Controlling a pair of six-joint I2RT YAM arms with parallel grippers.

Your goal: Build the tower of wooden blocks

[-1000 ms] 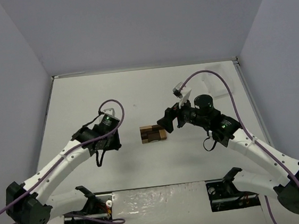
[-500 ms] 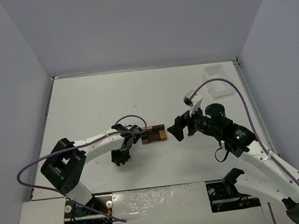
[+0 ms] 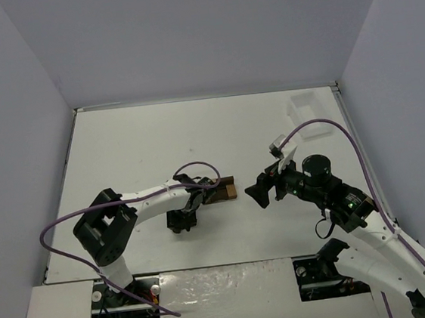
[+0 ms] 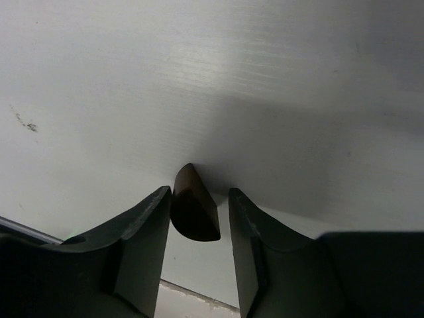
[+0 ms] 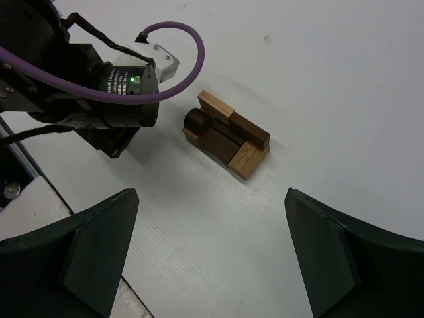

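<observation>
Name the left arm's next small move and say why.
Probably open the left gripper a little wider, then draw it straight back. Its jaws stand slightly parted on either side of the rounded dark block, which stands on the bare counter, apart from the stack. Pulling away while a finger touches the block could drag it along.

**Diffuse overhead lighting on a white counter, three views of unequal sharpness.**
Top view: the counter point(image 3: 121, 153) is bright and evenly lit, shadows are faint and soft-edged, and the walls point(image 3: 185, 40) read dimmer lavender-grey. Left wrist view: the left tool point(image 4: 199, 193) is a dark, out-of-focus mass, with a broad grey shadow on the counter beyond it. Right wrist view: the wood block tower point(image 5: 228, 136) is crisp at centre, while the right tool point(image 5: 211, 195) shows as blurred silhouettes in the lower corners.
</observation>
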